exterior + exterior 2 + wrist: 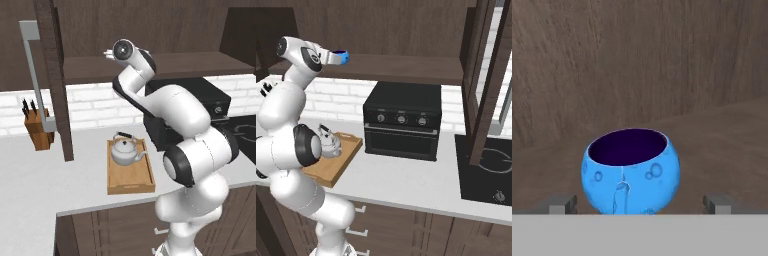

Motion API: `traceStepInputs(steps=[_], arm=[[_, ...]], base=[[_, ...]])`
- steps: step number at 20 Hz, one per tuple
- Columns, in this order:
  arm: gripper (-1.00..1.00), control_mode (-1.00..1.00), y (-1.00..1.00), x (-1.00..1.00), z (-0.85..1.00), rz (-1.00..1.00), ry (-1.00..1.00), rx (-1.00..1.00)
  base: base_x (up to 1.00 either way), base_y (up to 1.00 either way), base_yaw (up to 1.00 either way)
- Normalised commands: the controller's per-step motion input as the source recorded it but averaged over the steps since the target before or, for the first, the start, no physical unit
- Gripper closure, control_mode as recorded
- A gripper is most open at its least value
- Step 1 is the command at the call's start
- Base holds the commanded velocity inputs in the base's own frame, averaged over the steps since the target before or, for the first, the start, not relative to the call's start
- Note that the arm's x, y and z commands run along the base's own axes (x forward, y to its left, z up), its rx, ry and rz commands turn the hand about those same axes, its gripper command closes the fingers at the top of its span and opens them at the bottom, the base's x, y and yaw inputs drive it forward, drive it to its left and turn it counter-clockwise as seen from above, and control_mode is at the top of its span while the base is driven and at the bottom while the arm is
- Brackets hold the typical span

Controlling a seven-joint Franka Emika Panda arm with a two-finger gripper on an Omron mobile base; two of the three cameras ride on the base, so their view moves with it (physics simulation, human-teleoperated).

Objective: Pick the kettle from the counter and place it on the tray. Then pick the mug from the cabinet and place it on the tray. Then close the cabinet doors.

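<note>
A: Left base view first. The kettle [124, 148] sits on the tray [130, 184], towards its far end, and the tray lies flat on the counter [35, 175]. The arm reaches up to the cabinet [200, 65] shelf, and one of the cabinet doors [56, 80] hangs open in front of the knife block [39, 127].

B: And from the right base view?

A: The gripper [341, 57] is up at shelf height with the mug [343, 58] a flash of blue right at its tip. Below, the tray [336, 162] pokes out from behind the arm, next to the black oven [402, 120]. Another open door [483, 85] stands at the right, above the hob [491, 170].

B: Hand view, are the jaws on it?

A: Not gripping. The mug [631, 170] stands upright on the wooden shelf [722, 145], dark inside, its handle facing the camera. The two fingertips [562, 204] sit spread as wide as they go, one on each side of the mug, with a gap showing between each tip and the blue wall.
</note>
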Motion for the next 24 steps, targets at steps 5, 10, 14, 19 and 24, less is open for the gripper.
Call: traceStepInputs(steps=[5,10,14,19,24], arm=[[-1.00,-1.00,0.00,0.27,-0.07,0.01,0.01,0.00],[1.00,-1.00,0.00,0.04,-0.01,0.00,0.00,0.00],[1.00,-1.00,0.00,0.00,-0.03,0.00,0.00,0.00],[1.00,-1.00,0.00,0.00,-0.10,0.00,0.00,0.00],[1.00,-1.00,0.00,0.00,-0.17,0.00,0.00,0.00]], base=[[0.00,0.00,0.00],[0.00,0.00,0.00],[0.00,0.00,0.00],[0.00,0.00,0.00],[0.00,0.00,0.00]])
